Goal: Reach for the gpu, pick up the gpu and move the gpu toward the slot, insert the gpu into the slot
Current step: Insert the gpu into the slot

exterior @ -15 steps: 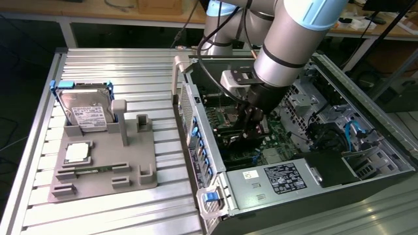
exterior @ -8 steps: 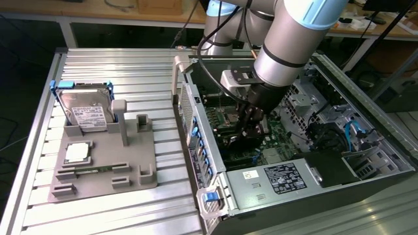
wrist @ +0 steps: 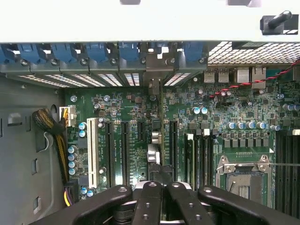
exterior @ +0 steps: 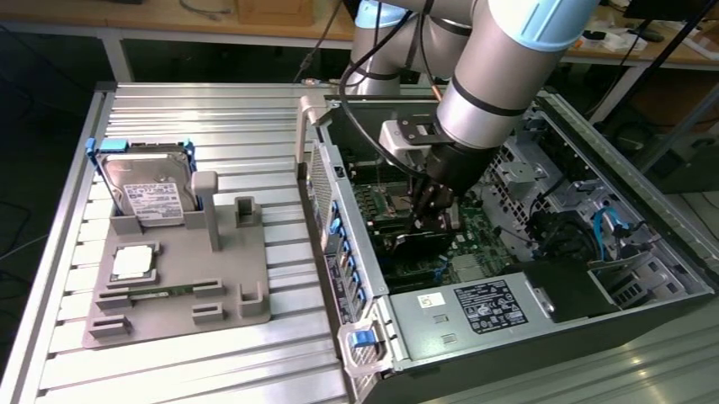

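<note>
The end effector (wrist: 161, 199) is down inside the open case (exterior: 629, 210), its fingers (wrist: 149, 206) clamped together on the gpu (wrist: 160, 136). Seen edge-on in the wrist view, the card runs as a thin line straight out from the fingertips toward the rear bracket openings, over the motherboard (wrist: 243, 112). Its long axis looks parallel with the slot (wrist: 173, 140) just beside it; whether it is seated, I cannot tell.

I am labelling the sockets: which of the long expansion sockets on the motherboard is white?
The white socket, the end one beside the blue capacitors; the other long sockets are black.
</note>
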Available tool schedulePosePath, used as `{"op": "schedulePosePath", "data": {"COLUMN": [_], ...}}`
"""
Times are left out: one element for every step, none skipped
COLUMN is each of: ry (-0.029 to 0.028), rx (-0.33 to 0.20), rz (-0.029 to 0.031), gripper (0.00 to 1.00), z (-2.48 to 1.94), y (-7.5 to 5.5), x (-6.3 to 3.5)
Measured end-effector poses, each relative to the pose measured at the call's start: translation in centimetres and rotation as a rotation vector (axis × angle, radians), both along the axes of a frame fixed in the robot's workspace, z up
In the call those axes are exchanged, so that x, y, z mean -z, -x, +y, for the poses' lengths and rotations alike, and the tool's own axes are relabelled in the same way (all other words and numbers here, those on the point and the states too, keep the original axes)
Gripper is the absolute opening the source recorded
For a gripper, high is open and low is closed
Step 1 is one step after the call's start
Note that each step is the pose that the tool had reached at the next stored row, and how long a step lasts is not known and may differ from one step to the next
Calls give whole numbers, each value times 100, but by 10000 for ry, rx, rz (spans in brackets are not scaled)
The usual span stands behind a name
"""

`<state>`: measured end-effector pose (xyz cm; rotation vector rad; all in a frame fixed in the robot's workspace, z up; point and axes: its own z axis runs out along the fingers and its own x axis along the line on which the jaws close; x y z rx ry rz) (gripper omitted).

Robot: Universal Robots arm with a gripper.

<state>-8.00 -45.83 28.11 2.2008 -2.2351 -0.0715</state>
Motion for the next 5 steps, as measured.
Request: {"op": "schedulePosePath", "data": {"ry": [0, -1, 0, 0, 0], "rx": [0, 0, 0, 1, 0], "rz": [0, 0, 0, 0, 0], "gripper": [11, 11, 11, 11, 11], "z": [0, 0, 0, 0, 0], "y": [0, 0, 0, 0, 0], "x": [0, 0, 0, 0, 0]}}
